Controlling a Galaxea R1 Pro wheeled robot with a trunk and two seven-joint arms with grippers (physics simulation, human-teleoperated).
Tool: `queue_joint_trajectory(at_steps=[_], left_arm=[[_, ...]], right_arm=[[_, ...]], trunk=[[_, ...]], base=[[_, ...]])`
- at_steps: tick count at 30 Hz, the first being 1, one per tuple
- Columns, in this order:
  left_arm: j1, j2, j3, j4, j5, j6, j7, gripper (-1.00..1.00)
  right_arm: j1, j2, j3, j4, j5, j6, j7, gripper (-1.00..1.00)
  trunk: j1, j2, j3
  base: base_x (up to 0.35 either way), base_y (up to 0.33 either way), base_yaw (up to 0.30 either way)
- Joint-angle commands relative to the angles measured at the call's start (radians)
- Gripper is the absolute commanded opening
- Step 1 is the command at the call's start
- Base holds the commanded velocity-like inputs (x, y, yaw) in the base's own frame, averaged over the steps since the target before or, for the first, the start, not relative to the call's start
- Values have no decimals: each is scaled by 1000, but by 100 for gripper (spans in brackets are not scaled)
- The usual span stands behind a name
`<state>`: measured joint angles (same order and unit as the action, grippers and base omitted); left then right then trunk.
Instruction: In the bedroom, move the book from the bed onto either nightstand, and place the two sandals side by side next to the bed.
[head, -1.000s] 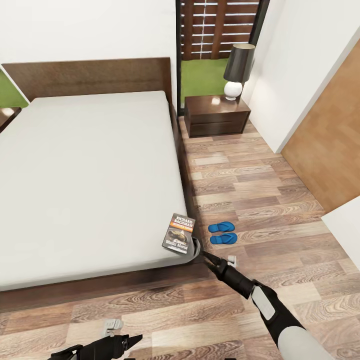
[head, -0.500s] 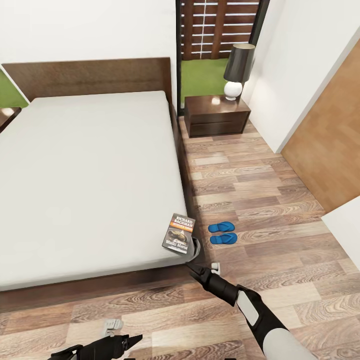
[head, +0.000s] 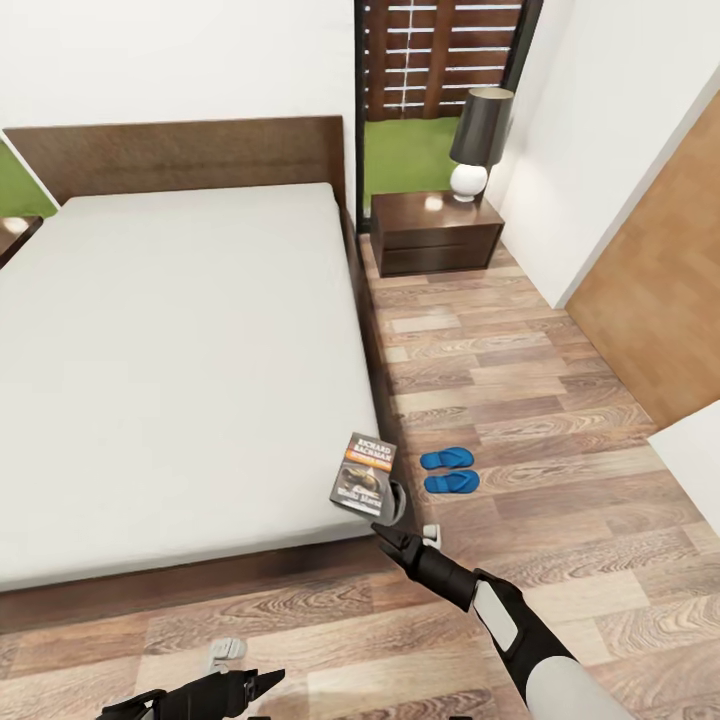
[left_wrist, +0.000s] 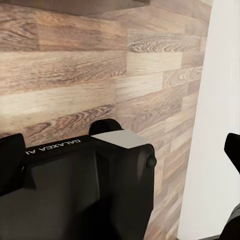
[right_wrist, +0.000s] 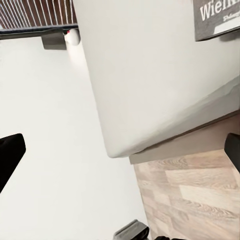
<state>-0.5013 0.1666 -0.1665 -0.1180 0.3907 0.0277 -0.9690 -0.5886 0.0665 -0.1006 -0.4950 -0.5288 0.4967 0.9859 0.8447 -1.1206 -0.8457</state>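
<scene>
Now right pincer (head: 388, 535) spread wide, just below book (head: 363, 471) at bed (head: 180, 340) corner

This is a bedroom in a home: a large low bed (head: 180, 370) with a plain light-grey mattress and a dark wooden headboard (head: 180, 155) fills the left of the head view, against a white far wall. Just right of its far end stands a dark two-drawer nightstand (head: 437, 235) carrying a table lamp (head: 475, 140), in front of a tall dark-framed window (head: 440, 90) showing a slatted fence and grass. Wood planks cover the floor (head: 520, 400), where blue sandals (head: 448, 470) lie beside the bed.
</scene>
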Motion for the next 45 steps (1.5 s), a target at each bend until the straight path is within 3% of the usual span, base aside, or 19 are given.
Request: queue_joint_trajectory(at_steps=[1,45], left_arm=[[0,1,-8,0,10,3,-2,100],[0,-1,-9,0,9,-2,2,100]], right_arm=[[0,1,-5,-1,0,8,3,100],[0,-2,-5,-11,-2,9,8,100]], trunk=[[0,0,-1],[0,0,-1]], base=[[50,42,0],[60,-17,0]])
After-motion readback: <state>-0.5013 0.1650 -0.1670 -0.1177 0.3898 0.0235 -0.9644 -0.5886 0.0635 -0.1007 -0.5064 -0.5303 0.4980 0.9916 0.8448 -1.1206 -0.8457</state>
